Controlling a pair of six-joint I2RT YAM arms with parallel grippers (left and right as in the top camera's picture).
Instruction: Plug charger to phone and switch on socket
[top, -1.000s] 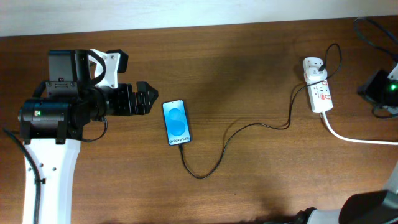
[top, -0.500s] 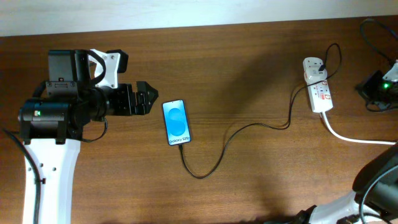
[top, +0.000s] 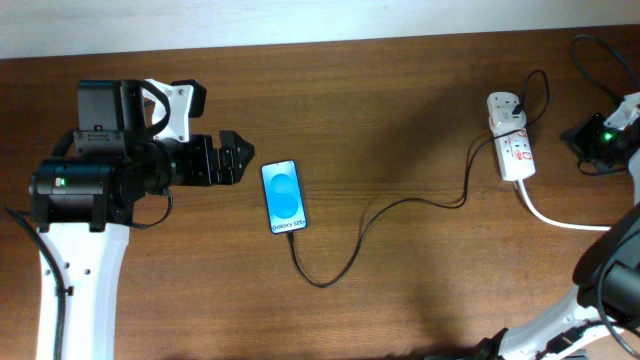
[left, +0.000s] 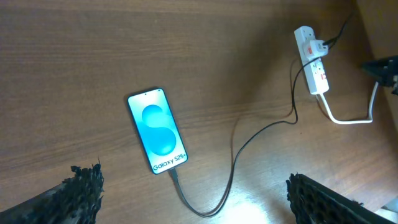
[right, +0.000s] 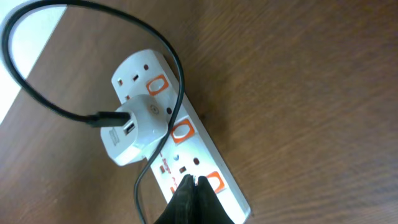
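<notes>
The phone (top: 284, 196) lies face up with its blue screen lit, also in the left wrist view (left: 157, 130). The charger cable (top: 400, 203) runs from the phone's lower end in a loop to a white adapter (right: 137, 127) seated in the socket (top: 511, 140). The connector tip sits at the phone's bottom edge (left: 172, 177). My left gripper (top: 236, 158) is open and empty, just left of the phone, its fingers wide apart in its wrist view (left: 196, 186). My right gripper (right: 194, 182) is shut and empty, its tips over the socket (right: 134, 71) beside an orange switch (right: 214, 183).
The thick white cord (top: 570, 222) leaves the socket's near end toward the right edge. A pale wall strip runs along the table's far edge (top: 300, 25). The right arm's upper links cross the bottom right corner (top: 600, 300).
My right gripper has moved left, in from the right edge toward the socket. The left arm, phone and cable have not moved.
</notes>
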